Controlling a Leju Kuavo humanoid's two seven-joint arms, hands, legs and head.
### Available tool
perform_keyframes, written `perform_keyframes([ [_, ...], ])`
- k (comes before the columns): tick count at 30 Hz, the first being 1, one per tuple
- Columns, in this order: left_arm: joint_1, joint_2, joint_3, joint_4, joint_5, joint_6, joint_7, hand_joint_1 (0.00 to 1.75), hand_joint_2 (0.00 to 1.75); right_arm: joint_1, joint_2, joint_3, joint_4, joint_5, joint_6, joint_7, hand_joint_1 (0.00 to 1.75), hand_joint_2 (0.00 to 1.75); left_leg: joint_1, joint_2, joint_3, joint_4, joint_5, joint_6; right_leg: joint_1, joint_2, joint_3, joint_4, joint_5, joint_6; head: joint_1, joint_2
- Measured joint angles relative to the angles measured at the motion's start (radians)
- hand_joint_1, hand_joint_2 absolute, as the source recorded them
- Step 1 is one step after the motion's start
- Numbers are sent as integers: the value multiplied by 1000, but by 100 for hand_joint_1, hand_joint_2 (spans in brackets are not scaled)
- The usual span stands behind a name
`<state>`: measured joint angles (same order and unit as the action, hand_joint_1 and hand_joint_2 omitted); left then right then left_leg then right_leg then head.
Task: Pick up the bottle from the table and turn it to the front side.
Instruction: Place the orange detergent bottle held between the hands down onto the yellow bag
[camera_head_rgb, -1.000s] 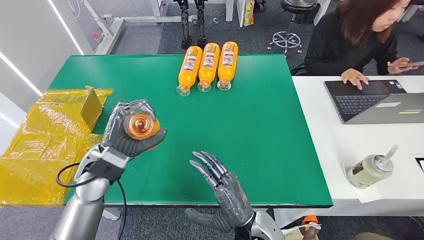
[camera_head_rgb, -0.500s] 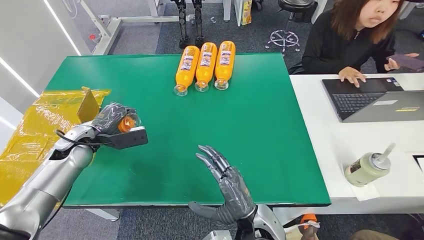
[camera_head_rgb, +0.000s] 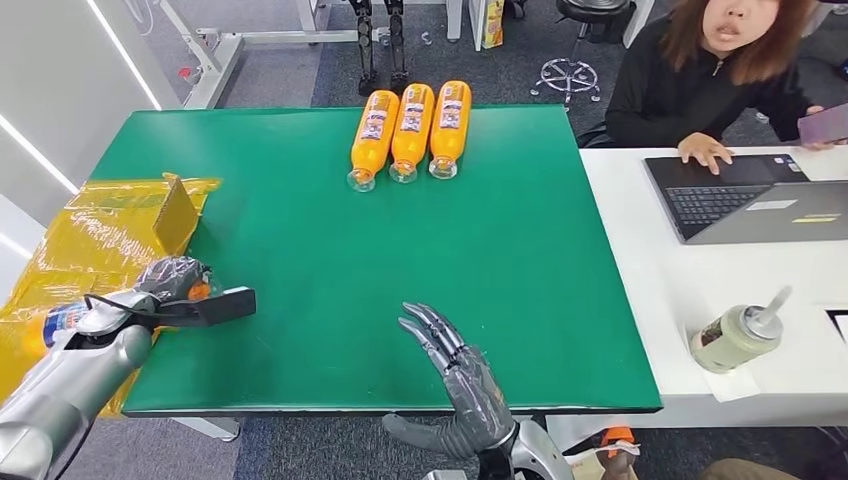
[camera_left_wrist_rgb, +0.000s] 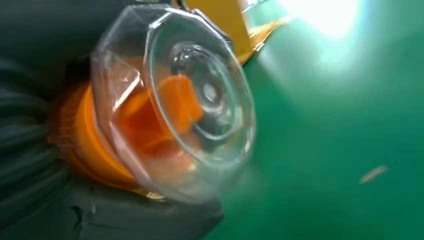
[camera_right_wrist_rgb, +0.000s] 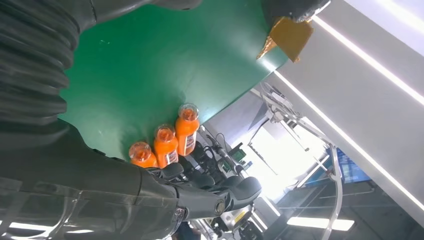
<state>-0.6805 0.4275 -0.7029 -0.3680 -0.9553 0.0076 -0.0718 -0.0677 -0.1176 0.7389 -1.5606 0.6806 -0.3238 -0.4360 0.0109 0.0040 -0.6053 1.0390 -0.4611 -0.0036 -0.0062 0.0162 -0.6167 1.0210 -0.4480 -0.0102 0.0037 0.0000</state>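
Note:
My left hand (camera_head_rgb: 170, 281) grips an orange juice bottle (camera_head_rgb: 62, 321) at the table's left edge, over the yellow wrapping. The bottle lies roughly level, its labelled part pointing left past my wrist. In the left wrist view its clear cap (camera_left_wrist_rgb: 192, 100) faces the camera, with my left hand (camera_left_wrist_rgb: 35, 150) wrapped around the orange body. My right hand (camera_head_rgb: 462, 377) hovers open above the table's near edge, fingers spread, holding nothing. Three more orange bottles (camera_head_rgb: 412, 128) stand side by side at the far edge of the green table (camera_head_rgb: 300, 230); the right wrist view shows the three bottles (camera_right_wrist_rgb: 165, 145) beyond my right hand (camera_right_wrist_rgb: 100, 185).
A yellow-wrapped package (camera_head_rgb: 95, 250) with a cardboard flap sits left of the green table. On the white table (camera_head_rgb: 650, 270) to the right stand a laptop (camera_head_rgb: 745, 200) and a lidded drink with a straw (camera_head_rgb: 738, 340). A person (camera_head_rgb: 715, 80) sits behind it.
My left arm has swung the bottle down and to the left, from above the table to its left edge, tipping it from cap-up to roughly level. The right hand barely shifted.

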Motion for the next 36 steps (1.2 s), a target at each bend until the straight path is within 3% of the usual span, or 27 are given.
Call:
perform_keyframes([
  [1, 7, 2, 0, 6, 3, 7, 4, 0, 175, 0, -1, 0, 1, -3, 1, -2, 0, 175, 0, 0, 0, 0, 0, 0, 0, 0, 0, 0, 0, 0, 0, 0],
  [13, 10, 5, 5, 24, 11, 4, -15, 0, 175, -17, -6, 0, 29, -31, 7, -4, 0, 175, 0, -2, 1, 0, 1, -2, 0, -2, 2, 1, 1, -1, 0, 0],
  [20, 1, 9, 12, 23, 8, -1, -108, 0, 175, -26, -6, 0, 42, -31, 7, -4, 0, 175, 0, -2, 1, 0, 2, -3, 0, -2, 1, 2, 1, -1, 0, 0],
  [29, -14, 10, 62, -124, 200, -194, -327, 0, 175, -30, 3, -6, 62, -30, 7, -4, 0, 175, 0, -2, 1, 0, 2, -3, 0, -2, 1, 2, 1, -1, 0, 0],
  [32, -9, 6, 69, -212, 305, -266, -367, 0, 175, -30, 10, -10, 69, -29, 7, -4, 0, 175, 0, -2, 1, 0, 2, -3, 0, -2, 1, 2, 1, -1, 0, 0],
  [36, 10, -17, 69, -329, 409, -282, -380, 0, 175, -31, 17, -21, 73, -30, 7, -4, 0, 175, 0, -3, 1, 0, 2, -3, 0, -3, 1, 1, 1, -1, 0, 0],
])
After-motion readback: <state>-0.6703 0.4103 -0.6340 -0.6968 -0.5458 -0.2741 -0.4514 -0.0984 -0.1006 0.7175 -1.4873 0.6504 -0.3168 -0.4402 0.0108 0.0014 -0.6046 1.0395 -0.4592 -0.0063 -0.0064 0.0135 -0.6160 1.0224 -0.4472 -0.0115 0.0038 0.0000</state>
